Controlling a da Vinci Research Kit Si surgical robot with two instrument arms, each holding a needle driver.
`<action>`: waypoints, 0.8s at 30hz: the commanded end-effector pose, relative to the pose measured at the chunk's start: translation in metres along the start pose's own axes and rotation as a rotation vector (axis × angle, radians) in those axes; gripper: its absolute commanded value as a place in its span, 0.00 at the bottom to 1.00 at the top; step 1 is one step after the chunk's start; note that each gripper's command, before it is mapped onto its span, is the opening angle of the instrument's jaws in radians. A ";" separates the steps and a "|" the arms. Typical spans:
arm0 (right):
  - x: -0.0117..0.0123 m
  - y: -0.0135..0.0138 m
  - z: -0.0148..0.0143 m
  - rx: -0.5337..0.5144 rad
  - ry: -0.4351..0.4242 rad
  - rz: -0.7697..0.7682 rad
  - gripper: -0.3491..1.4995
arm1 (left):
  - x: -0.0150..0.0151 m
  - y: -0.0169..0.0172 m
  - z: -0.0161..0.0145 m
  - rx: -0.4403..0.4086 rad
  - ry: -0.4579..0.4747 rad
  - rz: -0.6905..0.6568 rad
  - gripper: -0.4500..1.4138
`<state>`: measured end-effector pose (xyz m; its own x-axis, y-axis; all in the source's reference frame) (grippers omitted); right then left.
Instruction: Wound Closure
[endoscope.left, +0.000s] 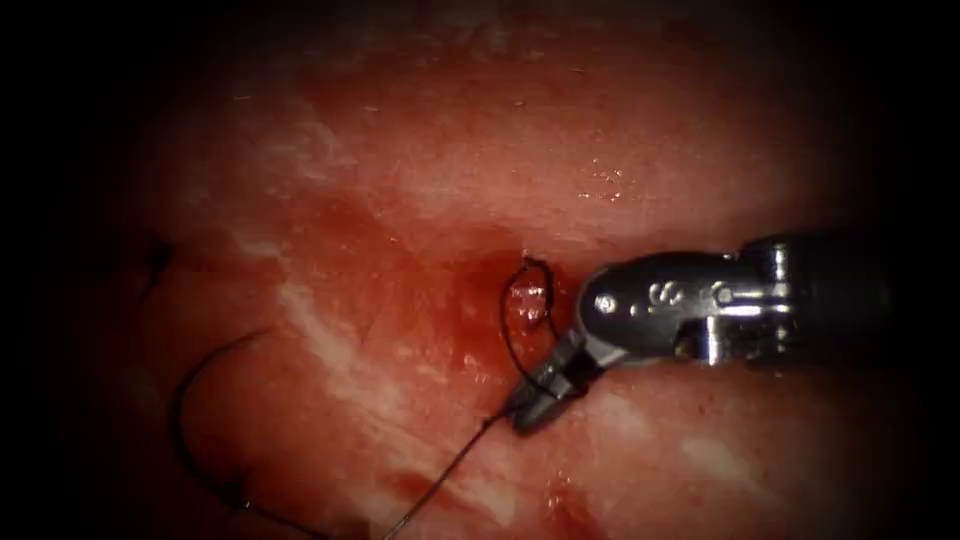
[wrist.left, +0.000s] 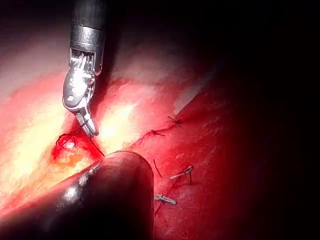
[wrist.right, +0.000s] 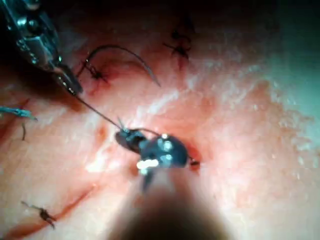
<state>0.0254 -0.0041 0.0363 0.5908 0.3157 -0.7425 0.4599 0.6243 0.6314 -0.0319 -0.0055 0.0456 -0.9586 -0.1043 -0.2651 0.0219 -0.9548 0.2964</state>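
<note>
Thread (endoscope.left: 515, 330) in right fingers (endoscope.left: 535, 397); tissue (endoscope.left: 420, 180)

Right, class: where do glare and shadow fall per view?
Endoscope view: dark rim, glare on right tool, its fingers shut on thread. Left wrist view: bright tissue, left shaft in shadow. Right wrist view: glare on right tool; left fingers hold thread; needle is held up by them.

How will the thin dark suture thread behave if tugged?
Probably floppy: the thin dark thread curls in a slack loop beside the right tool, which grips it. It likely straightens under pull: it runs taut to the left tool, also gripping it. Possibly slick, lying on wet red tissue.
</note>
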 end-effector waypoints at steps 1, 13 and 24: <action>-0.0003 0.0003 0.0007 -0.004 0.001 0.001 0.00 | 0.0004 0.0008 0.0000 -0.003 0.006 0.002 0.00; -0.0030 0.0046 -0.0018 -0.093 0.012 0.060 0.00 | -0.0006 0.0035 -0.0036 0.009 0.009 0.021 0.00; -0.0064 0.0102 -0.0058 -0.225 -0.090 0.144 0.00 | -0.0014 0.0069 -0.0035 -0.011 0.000 0.040 0.00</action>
<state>0.0221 0.0047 0.0456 0.7016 0.3548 -0.6179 0.2087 0.7269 0.6543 -0.0288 -0.0124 0.0444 -0.9570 -0.1462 -0.2505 0.0658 -0.9506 0.3033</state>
